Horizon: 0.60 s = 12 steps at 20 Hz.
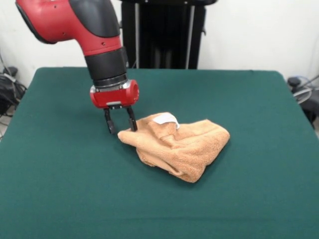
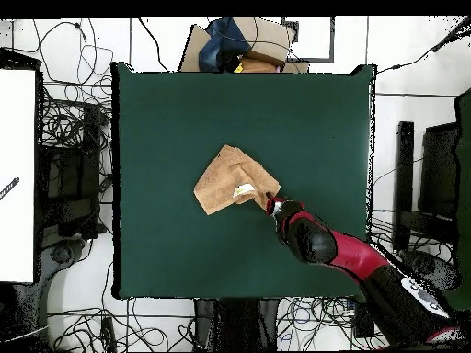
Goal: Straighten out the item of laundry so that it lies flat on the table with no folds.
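Note:
The item of laundry (image 1: 182, 144), a light orange-brown terry towel, lies crumpled and folded over itself near the middle of the green table (image 1: 60, 174). Its small white tag (image 1: 166, 118) shows on top at the far edge. My gripper (image 1: 122, 130) hangs at the towel's left corner with its two black fingers (image 1: 110, 123) apart, the tips low by the cloth on either side of the corner. In the overhead view the towel (image 2: 230, 179) lies mid-table (image 2: 166, 119), and the gripper (image 2: 270, 200) is at the towel's lower right corner, beside the tag (image 2: 245, 190).
The robot's black pedestal (image 1: 162, 35) stands behind the table's far edge. Cables and equipment (image 2: 69, 165) lie on the floor around the table. A brown cardboard box (image 2: 248, 41) sits beyond the table's far side in the overhead view.

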Each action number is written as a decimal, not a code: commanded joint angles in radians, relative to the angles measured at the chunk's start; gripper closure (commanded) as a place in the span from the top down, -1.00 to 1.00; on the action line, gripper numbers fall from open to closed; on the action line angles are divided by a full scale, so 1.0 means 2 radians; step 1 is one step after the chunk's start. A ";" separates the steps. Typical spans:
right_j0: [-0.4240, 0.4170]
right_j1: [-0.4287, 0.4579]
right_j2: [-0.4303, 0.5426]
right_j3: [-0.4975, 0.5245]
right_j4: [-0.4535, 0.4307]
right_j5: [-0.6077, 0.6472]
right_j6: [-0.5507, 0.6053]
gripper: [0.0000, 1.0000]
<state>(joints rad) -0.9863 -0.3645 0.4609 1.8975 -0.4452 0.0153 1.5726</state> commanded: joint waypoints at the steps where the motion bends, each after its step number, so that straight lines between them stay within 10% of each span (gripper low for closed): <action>1: 0.018 0.004 0.033 -0.006 -0.016 0.056 0.014 1.00; 12: 0.028 0.015 0.022 -0.019 -0.023 0.050 0.012 1.00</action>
<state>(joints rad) -0.9842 -0.3640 0.4608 1.8974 -0.4452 0.0153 1.5726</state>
